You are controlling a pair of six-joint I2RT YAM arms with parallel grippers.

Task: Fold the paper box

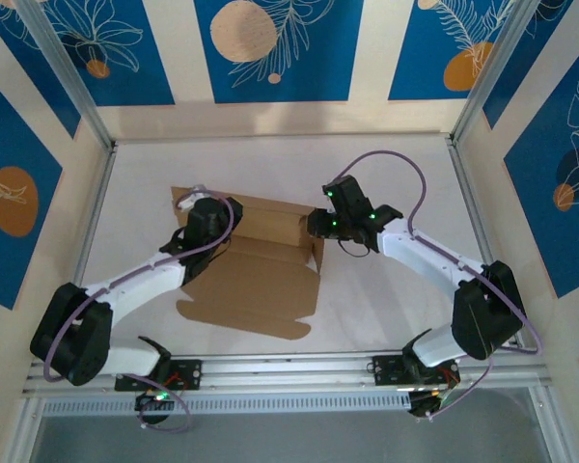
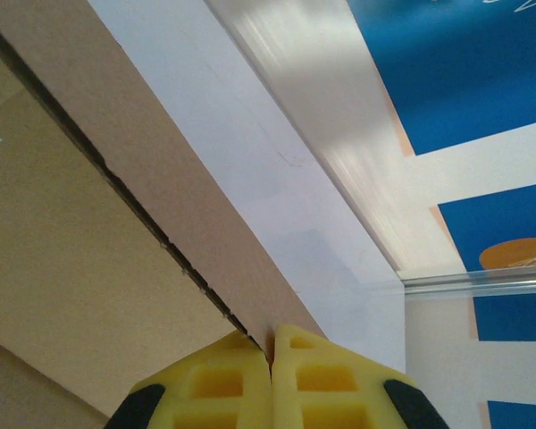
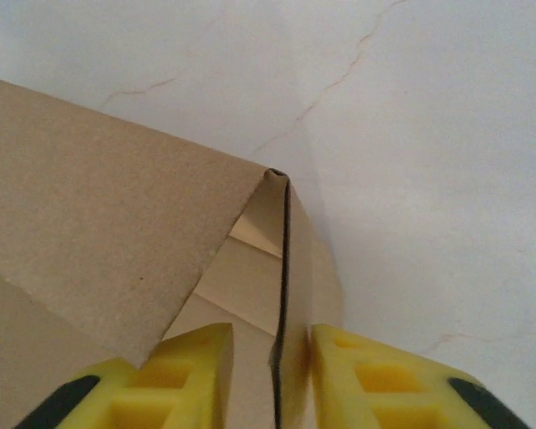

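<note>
The paper box (image 1: pixel 256 285) is brown cardboard lying in the middle of the white table, its back wall and right side wall raised and its front flap flat. My left gripper (image 1: pixel 195 207) is at the box's back wall, a little left of its middle. In the left wrist view its yellow fingers (image 2: pixel 214 384) are shut on the top edge of a cardboard wall (image 2: pixel 89 268). My right gripper (image 1: pixel 317 230) is at the box's right end. In the right wrist view that gripper (image 3: pixel 272 332) is open astride the upright side wall (image 3: pixel 116 206). The wall rests against the right finger (image 3: pixel 357 375), with a gap to the left finger.
A metal rail (image 1: pixel 289 371) runs along the table's near edge by the arm bases. Metal frame posts (image 1: pixel 96 231) border the sides. Bare white table (image 1: pixel 396 174) lies behind and to the right of the box. Blue patterned panels stand beyond it.
</note>
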